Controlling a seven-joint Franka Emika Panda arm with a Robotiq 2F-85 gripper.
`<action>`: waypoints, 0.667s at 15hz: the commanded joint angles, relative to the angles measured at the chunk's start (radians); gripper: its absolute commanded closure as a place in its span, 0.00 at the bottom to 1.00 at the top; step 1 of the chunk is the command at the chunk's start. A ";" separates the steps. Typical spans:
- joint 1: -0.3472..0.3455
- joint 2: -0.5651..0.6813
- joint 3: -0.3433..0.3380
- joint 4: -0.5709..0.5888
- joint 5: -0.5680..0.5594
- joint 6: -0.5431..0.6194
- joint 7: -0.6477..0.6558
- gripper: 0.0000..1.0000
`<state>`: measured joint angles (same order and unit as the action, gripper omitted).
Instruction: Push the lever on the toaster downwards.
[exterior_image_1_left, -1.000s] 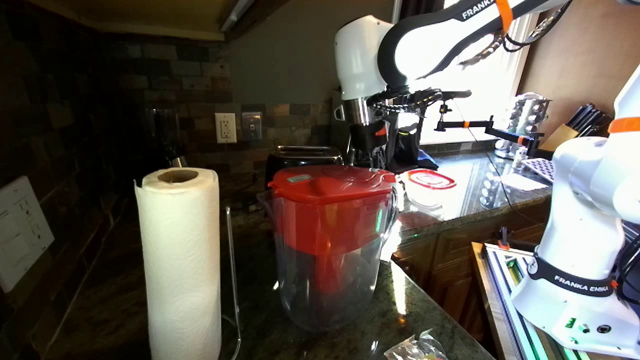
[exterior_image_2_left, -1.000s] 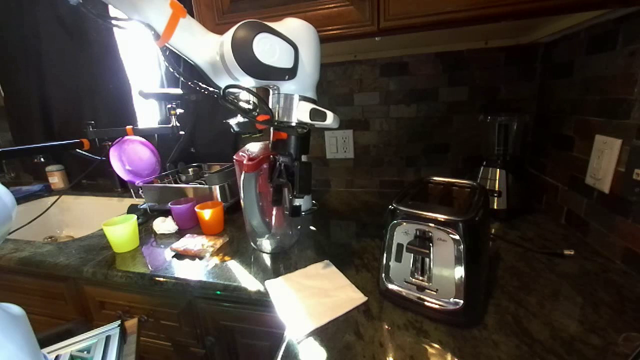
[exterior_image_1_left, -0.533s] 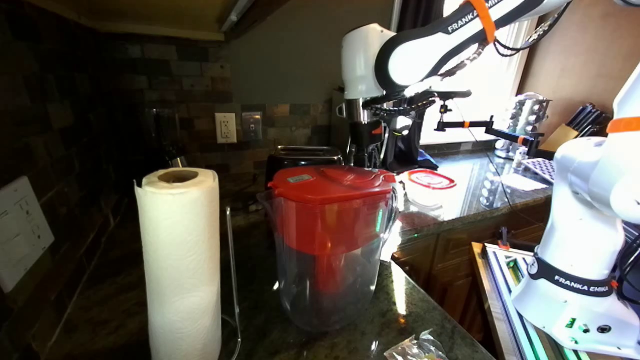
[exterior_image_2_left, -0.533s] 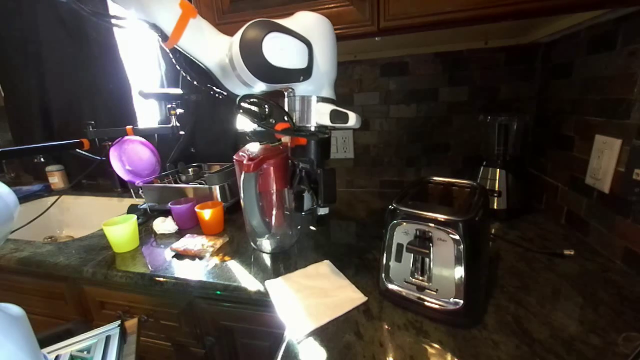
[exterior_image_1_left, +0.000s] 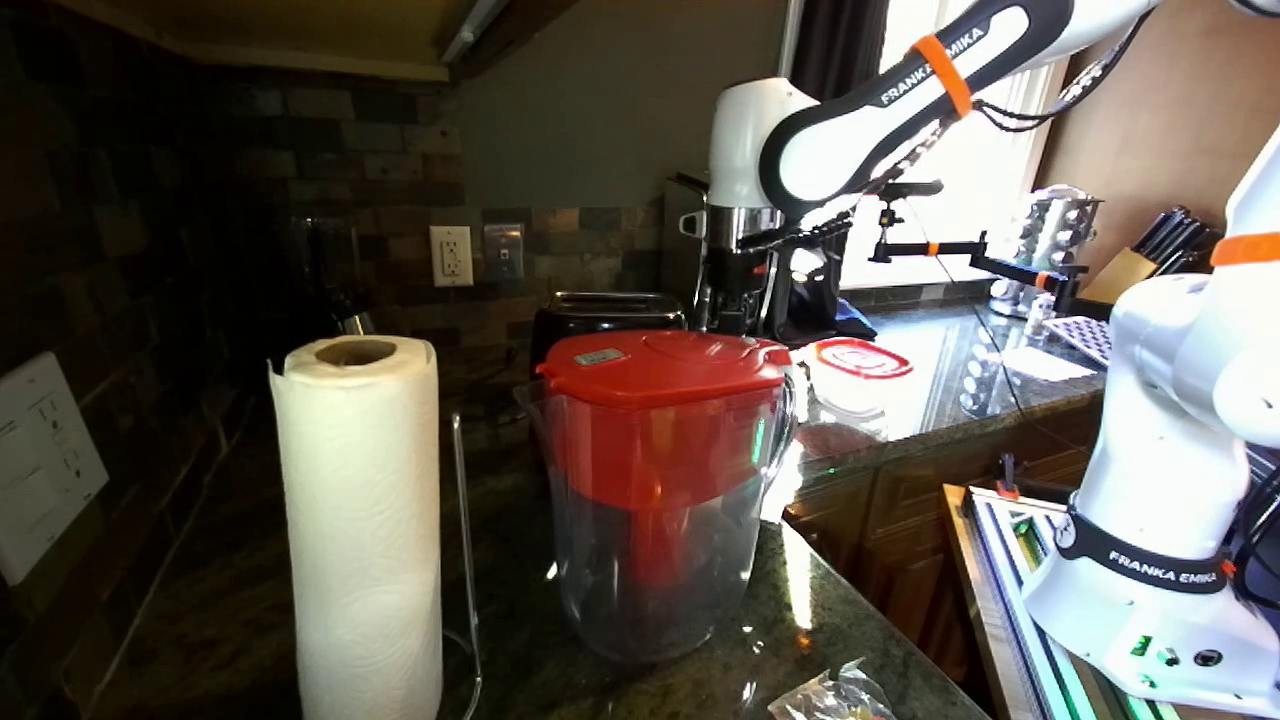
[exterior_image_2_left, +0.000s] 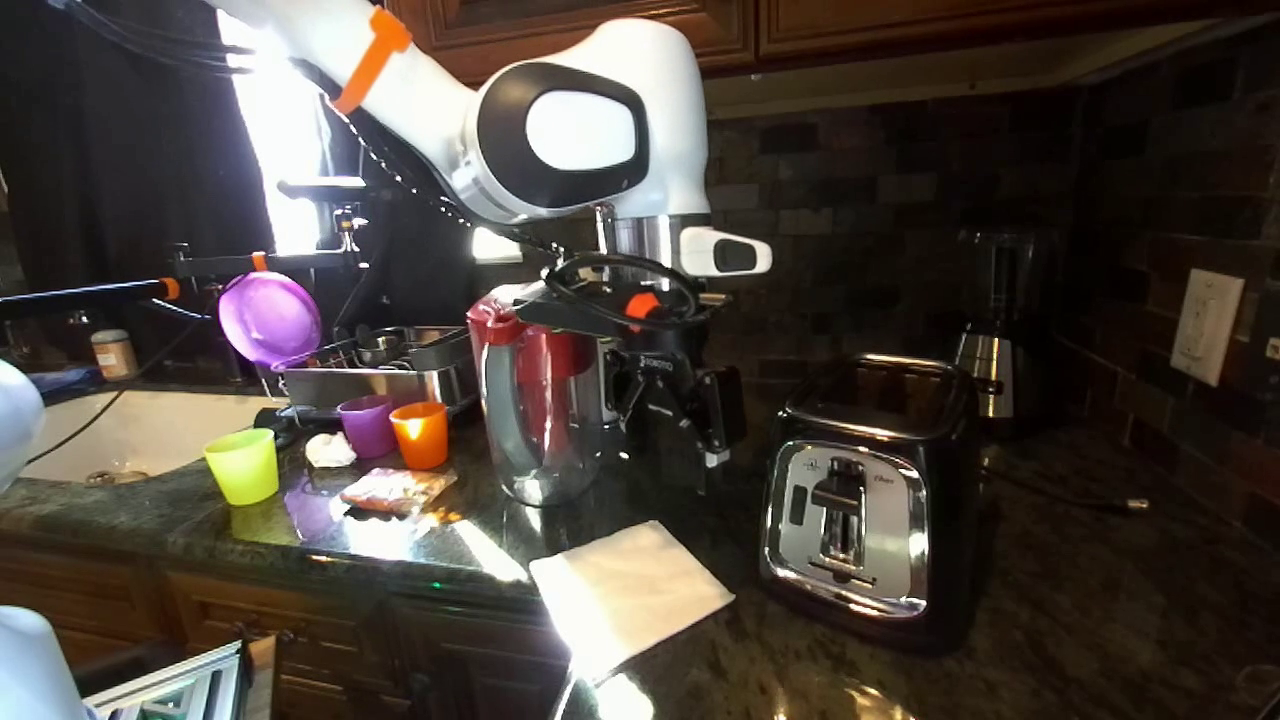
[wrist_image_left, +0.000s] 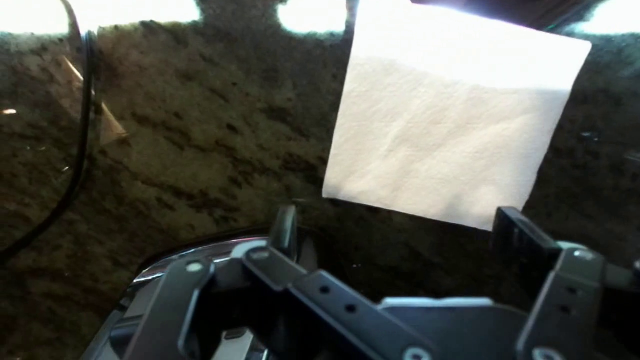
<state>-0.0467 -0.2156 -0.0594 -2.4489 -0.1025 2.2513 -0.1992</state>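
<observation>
The toaster (exterior_image_2_left: 955, 500) is a dark box with a silver front panel and stands on the counter. Its black lever (exterior_image_2_left: 838, 492) sits in the upper part of the front slot. In an exterior view the toaster (exterior_image_1_left: 610, 312) is mostly hidden behind the pitcher. In the wrist view only part of the toaster (wrist_image_left: 142, 300) shows at lower left, behind a finger. My gripper (exterior_image_2_left: 668, 445) is open and empty, above the counter, between the pitcher and the toaster and apart from the lever. The gripper's fingers are wide apart in the wrist view (wrist_image_left: 395, 225).
The clear pitcher with red lid (exterior_image_2_left: 535, 430) stands beside my gripper. A white napkin (exterior_image_2_left: 635, 590) lies before the toaster. Several cups (exterior_image_2_left: 420, 436) and a packet (exterior_image_2_left: 398, 491) are at left. A blender (exterior_image_2_left: 990, 375) stands behind the toaster. A paper towel roll (exterior_image_1_left: 365, 530) stands by the pitcher.
The arm and gripper have moved away from the pitcher towards the toaster and a little lower, and the gripper has turned. The toaster, its lever and the pitcher have not moved.
</observation>
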 joint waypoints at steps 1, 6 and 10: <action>-0.024 -0.011 -0.039 -0.047 -0.040 0.075 -0.093 0.00; -0.059 -0.002 -0.078 -0.057 -0.082 0.097 -0.144 0.00; -0.061 0.001 -0.085 -0.039 -0.070 0.070 -0.149 0.00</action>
<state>-0.1096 -0.2145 -0.1430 -2.4886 -0.1720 2.3233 -0.3488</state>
